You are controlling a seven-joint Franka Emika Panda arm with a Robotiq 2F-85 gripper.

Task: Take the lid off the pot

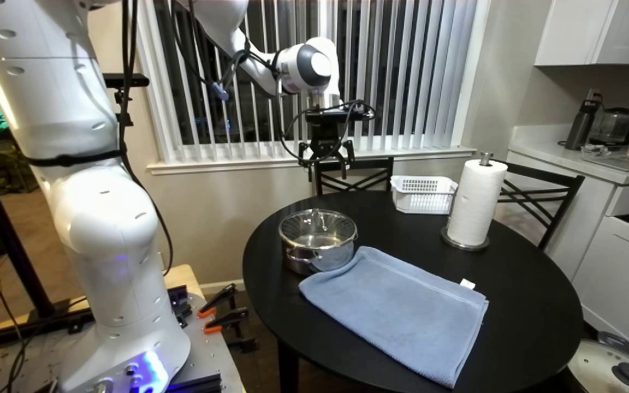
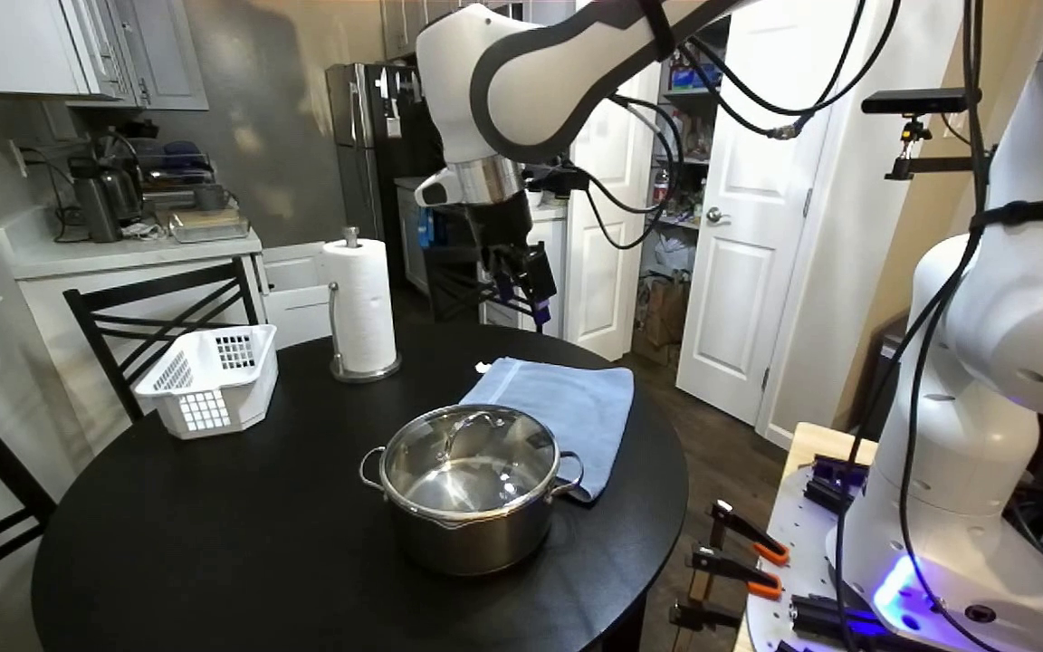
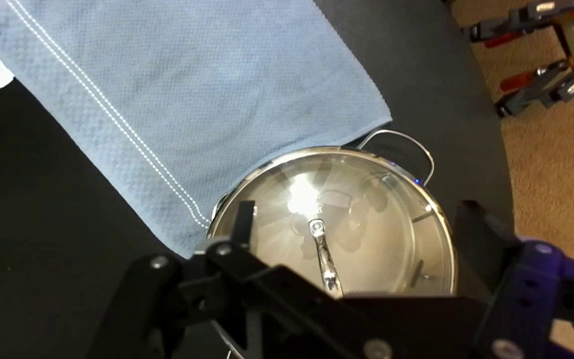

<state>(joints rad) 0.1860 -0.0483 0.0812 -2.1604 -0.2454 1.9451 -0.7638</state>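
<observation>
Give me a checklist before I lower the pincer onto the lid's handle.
1. The lid resting on the pot: ok.
2. The pincer open with nothing gripped: ok.
3. The handle between the jaws in the wrist view: ok.
4. The pincer down at the handle: not ok, a gap shows in both exterior views.
5. The blue cloth off the lid: ok, it lies beside the pot.
6. The handle straight below the pincer: cannot tell from these angles.

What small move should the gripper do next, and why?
Probably lower the open gripper toward the arched metal handle: the glass lid sits on the stainless-steel pot, and in the wrist view the handle shows between the raised fingers.
</observation>
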